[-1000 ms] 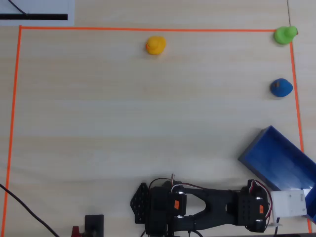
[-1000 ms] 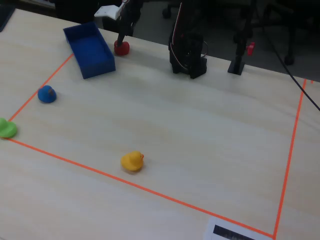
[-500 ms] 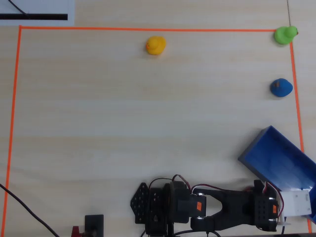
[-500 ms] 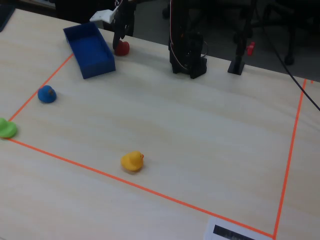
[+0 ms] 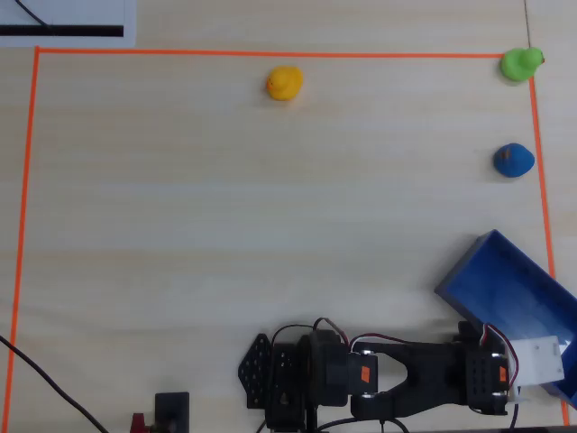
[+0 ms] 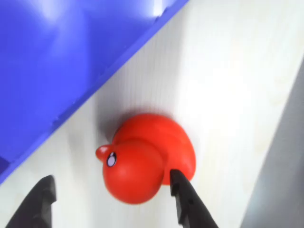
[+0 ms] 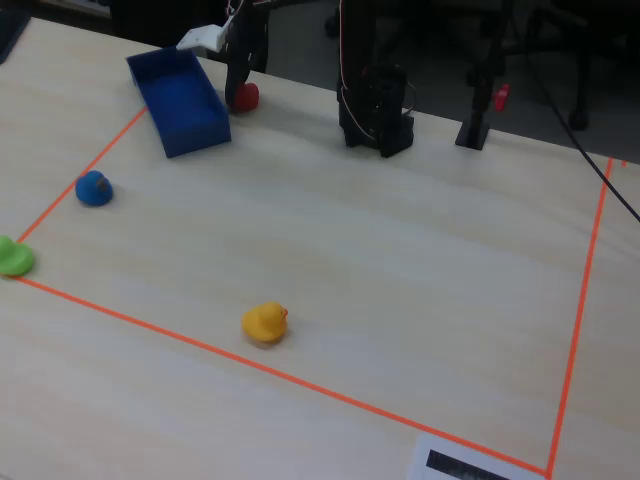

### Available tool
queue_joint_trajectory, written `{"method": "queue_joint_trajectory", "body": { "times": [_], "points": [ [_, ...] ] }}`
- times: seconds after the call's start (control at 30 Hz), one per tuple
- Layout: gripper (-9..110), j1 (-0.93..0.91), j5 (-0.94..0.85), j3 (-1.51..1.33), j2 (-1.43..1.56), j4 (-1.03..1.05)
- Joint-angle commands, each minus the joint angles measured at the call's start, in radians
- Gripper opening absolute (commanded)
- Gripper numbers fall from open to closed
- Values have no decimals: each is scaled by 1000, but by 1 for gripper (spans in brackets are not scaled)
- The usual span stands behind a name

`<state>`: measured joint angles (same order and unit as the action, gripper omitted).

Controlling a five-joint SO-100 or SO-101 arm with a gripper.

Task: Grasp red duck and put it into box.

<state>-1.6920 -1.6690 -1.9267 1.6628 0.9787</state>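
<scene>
The red duck [image 6: 145,154] lies on the pale table just outside the box's wall, its beak pointing left in the wrist view. It also shows in the fixed view [image 7: 245,96], beside the box's right side. In the overhead view the arm hides it. The box [image 6: 57,57] is a blue open tray, also seen from overhead [image 5: 514,280] and in the fixed view [image 7: 180,100]. My gripper [image 6: 111,179] is open and low over the duck. The right finger [image 6: 183,197] is at the duck's side and the left finger [image 6: 40,199] stands well apart from it.
A yellow duck [image 5: 285,83], a green duck [image 5: 520,63] and a blue duck [image 5: 513,160] sit far from the arm inside an orange tape border [image 5: 27,225]. The arm's base [image 5: 297,370] stands at the table's near edge, with cables beside it.
</scene>
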Motion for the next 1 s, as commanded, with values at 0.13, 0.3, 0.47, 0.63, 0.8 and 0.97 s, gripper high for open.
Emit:
{"method": "queue_joint_trajectory", "body": {
  "times": [0.13, 0.3, 0.47, 0.63, 0.8, 0.97],
  "points": [
    [29, -28, -9, 12, 18, 21],
    [29, -25, -9, 26, 14, 18],
    [24, -28, -9, 29, 17, 18],
    [10, -26, 0, 32, 20, 23],
    [0, -14, -8, 54, 11, 48],
    [0, -8, 0, 71, -5, 18]
  ]
}}
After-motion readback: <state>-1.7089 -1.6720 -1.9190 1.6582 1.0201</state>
